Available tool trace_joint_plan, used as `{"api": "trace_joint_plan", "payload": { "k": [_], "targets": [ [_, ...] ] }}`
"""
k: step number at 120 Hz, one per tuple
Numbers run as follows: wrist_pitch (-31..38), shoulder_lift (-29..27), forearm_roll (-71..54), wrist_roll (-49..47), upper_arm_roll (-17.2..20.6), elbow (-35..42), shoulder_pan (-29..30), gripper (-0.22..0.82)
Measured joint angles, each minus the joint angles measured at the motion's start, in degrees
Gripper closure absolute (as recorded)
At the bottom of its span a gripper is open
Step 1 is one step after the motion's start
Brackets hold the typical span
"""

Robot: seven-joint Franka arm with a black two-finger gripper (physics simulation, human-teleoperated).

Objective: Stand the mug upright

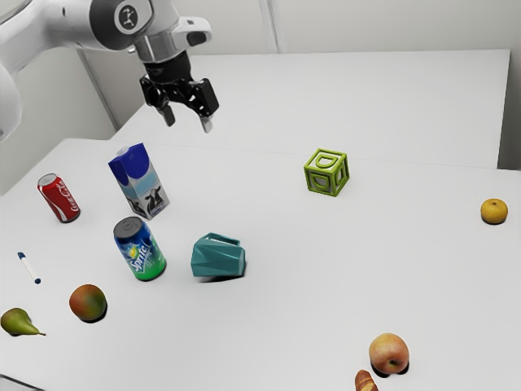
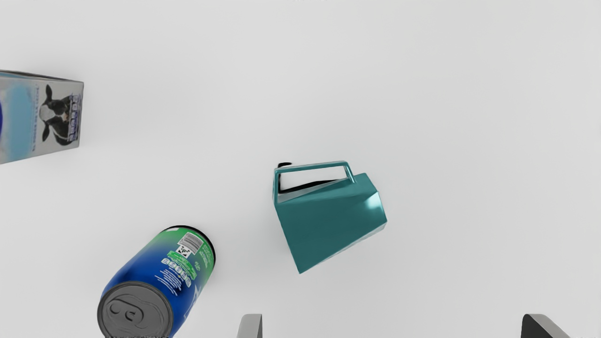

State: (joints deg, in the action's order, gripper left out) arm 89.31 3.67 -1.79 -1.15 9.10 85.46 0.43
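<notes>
The teal faceted mug lies on its side on the white table, to the exterior view's right of the Sprite can. In the wrist view the mug shows its handle out to one side, and its wider end faces the Sprite can. High above the table, roughly over the mug, hangs my gripper, well away from it. Both fingertips of the gripper stand wide apart with nothing between them.
A Sprite can stands close beside the mug, with a milk carton and a Coke can farther back. Also on the table are a mango, a pear, a marker, a green block, an apple and an orange.
</notes>
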Motion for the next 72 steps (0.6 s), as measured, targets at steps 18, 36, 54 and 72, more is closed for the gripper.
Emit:
{"api": "trace_joint_plan", "payload": {
  "k": [18, 36, 54, 72],
  "targets": [
    [-0.1, 0.2, -0.3, -0.7, 0.0, 0.2, -1.0, 0.0],
    [-0.7, 0.0, -0.1, -1.3, -0.5, 1.1, 0.3, 0.0],
    [-0.8, -1.1, 0.2, -2.2, -0.6, 3.1, 1.3, 0.0],
    [-0.6, -3.1, 2.1, -2.9, -0.3, 9.5, 1.4, 0.0]
  ]
}}
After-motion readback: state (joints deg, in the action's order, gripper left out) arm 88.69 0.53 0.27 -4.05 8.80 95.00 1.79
